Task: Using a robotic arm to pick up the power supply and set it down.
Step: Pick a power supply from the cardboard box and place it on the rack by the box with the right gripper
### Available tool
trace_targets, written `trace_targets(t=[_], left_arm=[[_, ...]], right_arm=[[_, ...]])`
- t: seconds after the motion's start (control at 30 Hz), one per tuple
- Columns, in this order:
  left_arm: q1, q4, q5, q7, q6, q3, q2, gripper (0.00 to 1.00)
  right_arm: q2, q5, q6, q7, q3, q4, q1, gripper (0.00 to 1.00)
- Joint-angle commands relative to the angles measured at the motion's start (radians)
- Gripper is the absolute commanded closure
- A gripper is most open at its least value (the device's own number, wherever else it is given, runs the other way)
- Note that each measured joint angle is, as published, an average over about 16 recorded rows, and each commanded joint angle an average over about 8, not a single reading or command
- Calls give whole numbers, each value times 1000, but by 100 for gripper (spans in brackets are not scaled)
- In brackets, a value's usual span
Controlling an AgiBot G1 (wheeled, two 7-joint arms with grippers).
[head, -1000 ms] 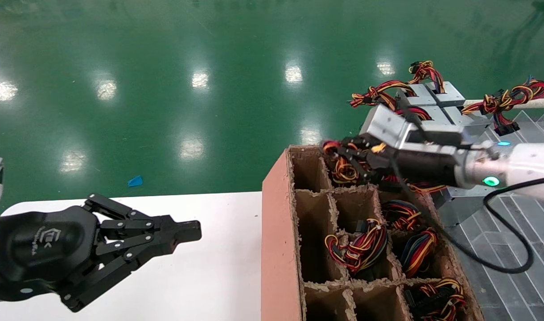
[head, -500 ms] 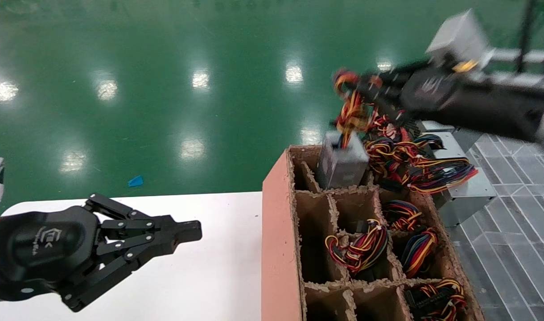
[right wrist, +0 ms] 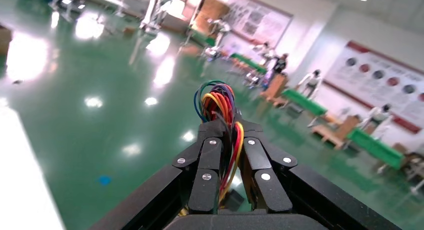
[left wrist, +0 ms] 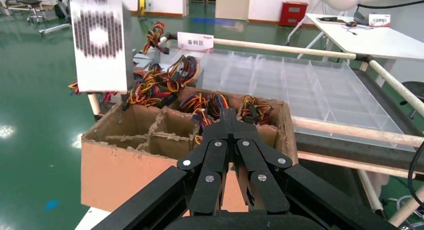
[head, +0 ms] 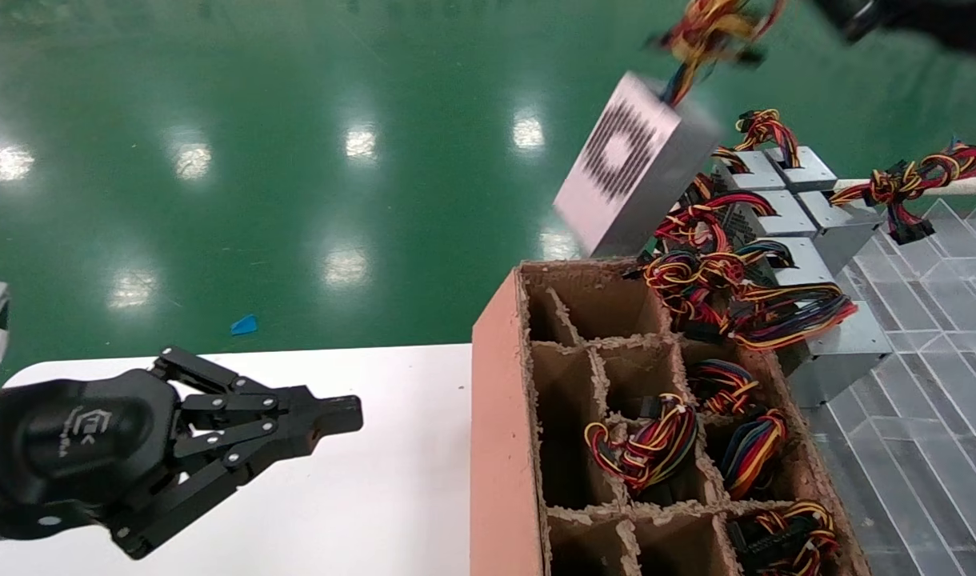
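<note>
The power supply [head: 632, 164] is a silver-grey box with a perforated face. It hangs tilted in the air above the far corner of the cardboard box [head: 500, 384], dangling from its wire bundle [head: 708, 32]. My right gripper [right wrist: 227, 127] is shut on that bundle [right wrist: 220, 103]; red, yellow, orange and black wires run between its fingers. In the head view only a dark part of the right arm [head: 920, 20] shows at the top right edge. The left wrist view catches the power supply [left wrist: 100, 45] high above the box. My left gripper [head: 348, 416] is parked shut over the white table, holding nothing.
The cardboard box has divided compartments, several holding wire bundles [head: 644, 444]. Its far left compartment [head: 592, 304] shows no unit. More grey power supplies [head: 784, 216] with wires lie behind the box. A clear plastic tray [head: 920, 320] lies on the right, the white table [head: 376, 480] on the left.
My right gripper has risen up and out of the head view, pulling the power supply out of the box's far left compartment by its wires. The left arm has not moved.
</note>
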Motion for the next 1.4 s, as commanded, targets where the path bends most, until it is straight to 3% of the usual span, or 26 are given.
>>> trace_targets(t=[0.03,0.4,0.73,1.4], left_arm=[[0,0,0,0,0,0,0,100],[0,0,0,0,0,0,0,100],[0,0,0,0,0,0,0,100],[0,0,0,0,0,0,0,100]], right_arm=[[5,10,-5,-22,12,-33,19,100],[85,-80,39,-111,3,-230,130,100],[149,-164,94,-149,-22,-369,175,100],[231,-168,-19,-185,-21,-490,258,100]])
